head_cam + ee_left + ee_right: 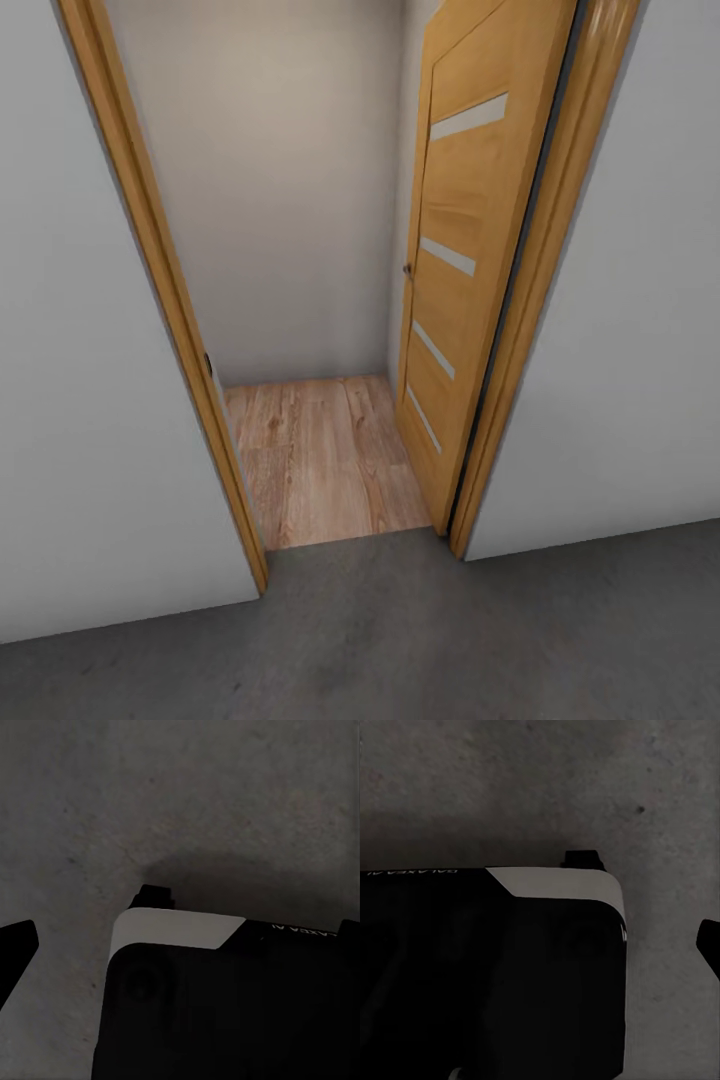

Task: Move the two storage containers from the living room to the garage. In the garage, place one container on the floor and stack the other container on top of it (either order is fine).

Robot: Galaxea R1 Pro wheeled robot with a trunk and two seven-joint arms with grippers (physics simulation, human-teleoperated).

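Head camera faces doorway (320,300); both wrist cameras look down, near concrete floor (225,795).

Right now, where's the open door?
Head view: the wooden door hangs at the doorway's right side, swung inward over the wood plank floor, just beyond the grey concrete floor.

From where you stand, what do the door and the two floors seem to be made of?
Door: likely varnished wood, honey-coloured grain, with pale inset strips, perhaps frosted glass. Floor beyond the doorway: wood planks or laminate, visible seams. Near floor: apparently rough concrete, dark grey, speckled, matte.
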